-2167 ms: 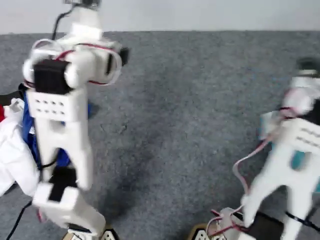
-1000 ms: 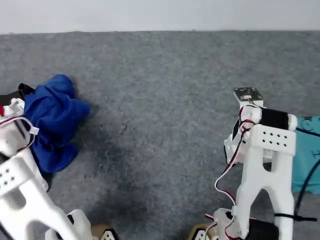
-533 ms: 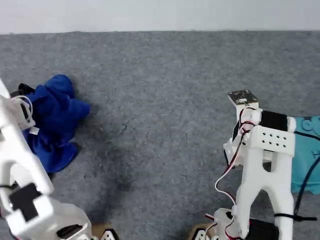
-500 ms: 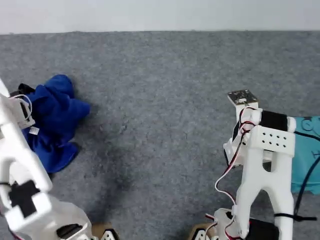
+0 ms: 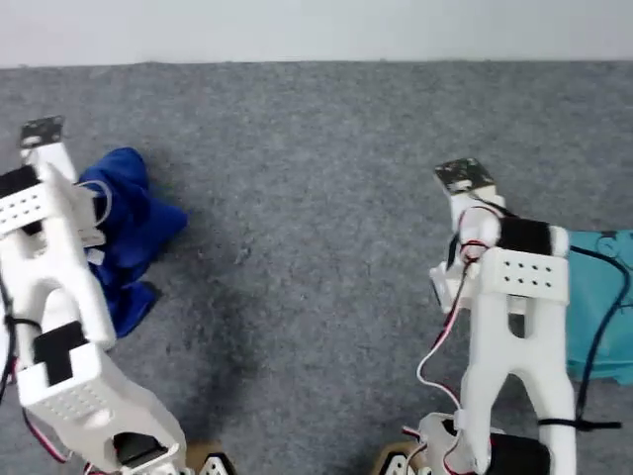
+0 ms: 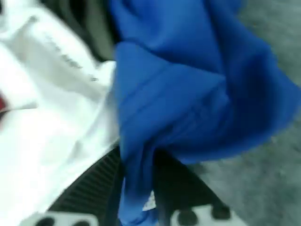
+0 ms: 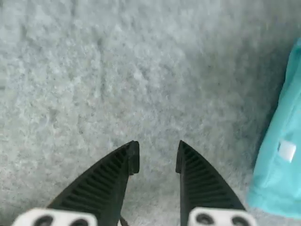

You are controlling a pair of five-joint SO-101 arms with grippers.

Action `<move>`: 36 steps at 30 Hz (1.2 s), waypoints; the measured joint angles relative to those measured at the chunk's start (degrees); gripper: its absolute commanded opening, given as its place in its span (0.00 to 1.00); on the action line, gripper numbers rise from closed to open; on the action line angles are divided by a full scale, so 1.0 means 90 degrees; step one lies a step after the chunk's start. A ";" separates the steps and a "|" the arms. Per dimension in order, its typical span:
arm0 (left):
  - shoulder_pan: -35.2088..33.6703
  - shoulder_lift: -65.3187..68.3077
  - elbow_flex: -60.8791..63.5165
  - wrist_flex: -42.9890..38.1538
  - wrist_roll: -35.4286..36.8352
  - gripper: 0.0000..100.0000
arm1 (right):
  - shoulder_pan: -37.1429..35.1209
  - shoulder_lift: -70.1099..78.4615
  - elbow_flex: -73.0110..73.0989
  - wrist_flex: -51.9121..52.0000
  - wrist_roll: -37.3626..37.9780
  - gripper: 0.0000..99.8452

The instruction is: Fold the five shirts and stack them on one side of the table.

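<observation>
Left gripper (image 6: 137, 165) is sitting in the blue shirt (image 6: 188, 94), which is lying crumpled against a white shirt (image 6: 47, 122) at the table's (image 5: 326, 148) left side. It is gripping the blue shirt. Right gripper (image 7: 157, 157) is hovering slightly parted, holding nothing. I am aiming to lift the blue alone.

Grey carpeted table (image 5: 326, 228) meets a white wall (image 5: 316, 30).

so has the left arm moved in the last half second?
Yes. The left arm swung toward the far edge of the table and now overlaps the blue shirt.
</observation>
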 measured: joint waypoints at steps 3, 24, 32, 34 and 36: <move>0.0645 -0.0400 -0.0459 0.0498 0.0000 0.01 | -0.0313 0.0000 0.0000 -0.0029 0.0010 0.14; 0.4825 -0.2520 -0.1065 0.1524 -0.0020 0.02 | -0.0645 0.0000 0.0000 -0.0029 0.0010 0.14; 0.4689 -0.2520 0.0391 0.1719 -0.0371 0.18 | -0.0674 0.0000 0.0000 -0.0029 0.0010 0.14; 0.4737 -0.2579 0.0449 0.1797 -0.0449 0.18 | -0.0674 0.0000 0.0000 -0.0029 0.0010 0.14; 0.4786 -0.2706 0.0449 0.1827 -0.0488 0.18 | -0.0674 0.0000 0.0000 -0.0029 0.0010 0.14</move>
